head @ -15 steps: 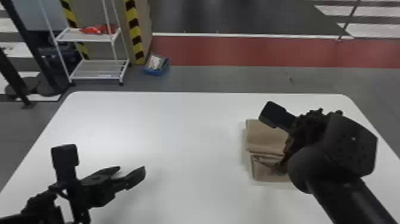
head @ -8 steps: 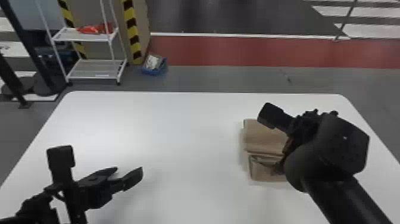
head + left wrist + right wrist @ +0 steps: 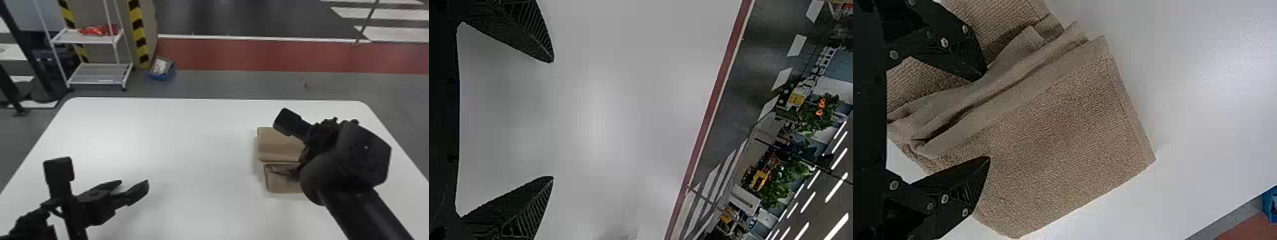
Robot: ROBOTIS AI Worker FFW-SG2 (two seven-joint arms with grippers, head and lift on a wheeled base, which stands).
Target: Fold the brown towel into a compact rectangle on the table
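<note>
The towel lies on the table, right of its middle, one part farther back, the other nearer the robot. The right gripper is over the towel's right side; in the right wrist view, folds of the towel lie between its fingers. The left gripper is over the table's near left part, well apart from the towel. Behind the table, to the left, the rack stands on the floor, a bundle on its upper shelf. Just right of the rack sits a box.
</note>
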